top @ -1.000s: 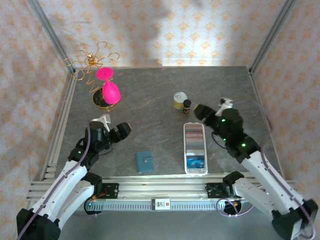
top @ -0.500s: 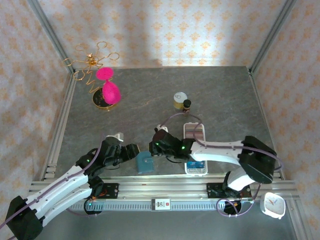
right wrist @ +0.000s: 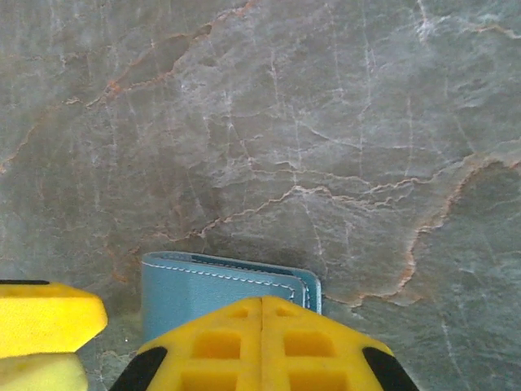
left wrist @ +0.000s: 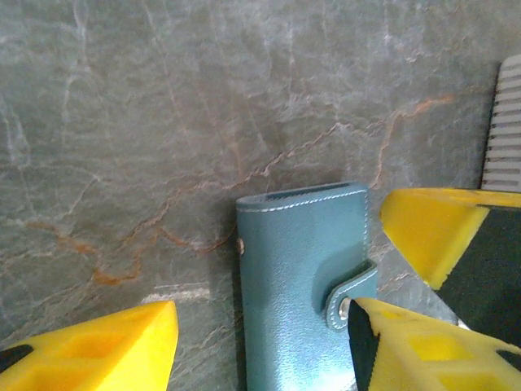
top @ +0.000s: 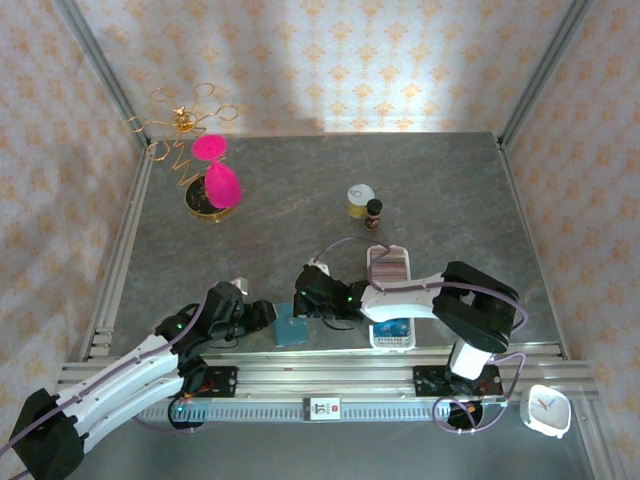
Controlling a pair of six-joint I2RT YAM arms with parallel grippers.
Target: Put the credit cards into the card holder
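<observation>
On my feed both arms sit low, reaching toward the middle. Left arm stretches out to the right, and the left gripper (top: 262,313) has its 2 fingers spread apart. Right arm is bent hard at the elbow, pointing across leftward, right gripper (top: 303,300) pinched fully closed, just beside the left one.
</observation>
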